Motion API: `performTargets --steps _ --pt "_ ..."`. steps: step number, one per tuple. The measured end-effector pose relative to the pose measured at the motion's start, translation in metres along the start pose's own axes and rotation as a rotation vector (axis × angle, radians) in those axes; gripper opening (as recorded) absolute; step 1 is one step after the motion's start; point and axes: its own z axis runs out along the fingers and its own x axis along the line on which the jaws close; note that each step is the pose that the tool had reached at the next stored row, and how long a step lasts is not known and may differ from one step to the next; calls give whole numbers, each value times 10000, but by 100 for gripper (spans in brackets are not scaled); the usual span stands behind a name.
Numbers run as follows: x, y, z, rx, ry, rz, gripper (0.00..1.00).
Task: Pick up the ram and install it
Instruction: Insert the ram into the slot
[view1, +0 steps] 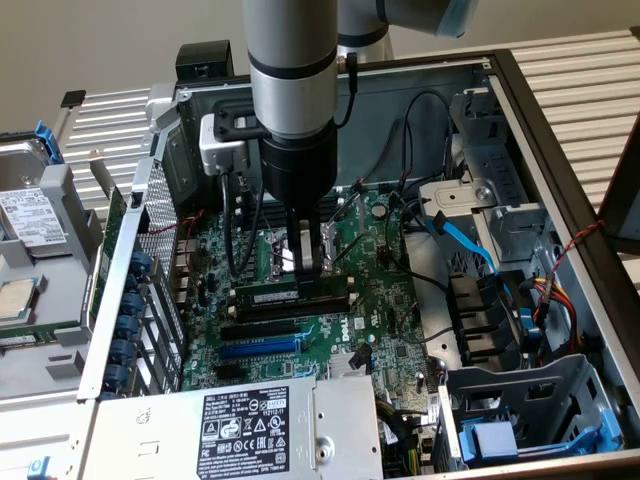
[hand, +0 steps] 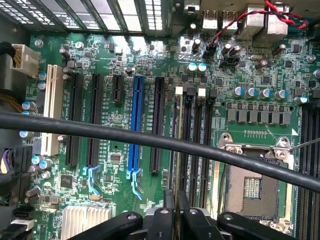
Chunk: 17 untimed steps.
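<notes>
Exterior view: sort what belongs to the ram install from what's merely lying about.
In the job:
ram
gripper, closed on the ram
memory slots

Lying about:
blue expansion slot
CPU socket
hard drive
power supply

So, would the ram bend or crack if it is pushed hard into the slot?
Probably stiff: the ram is a straight, flat board. Likely light, being so thin and narrow. It may tilt or strain, though the end effector holds it near its middle.
</notes>
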Motion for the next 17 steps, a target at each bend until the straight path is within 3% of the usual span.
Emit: performTargets --steps 8,12,17 --pt "0 16 7 91 1 3 13" --pt "-1 19 9 178 2 4 13" --pt "-1 36 11 196 2 3 13"
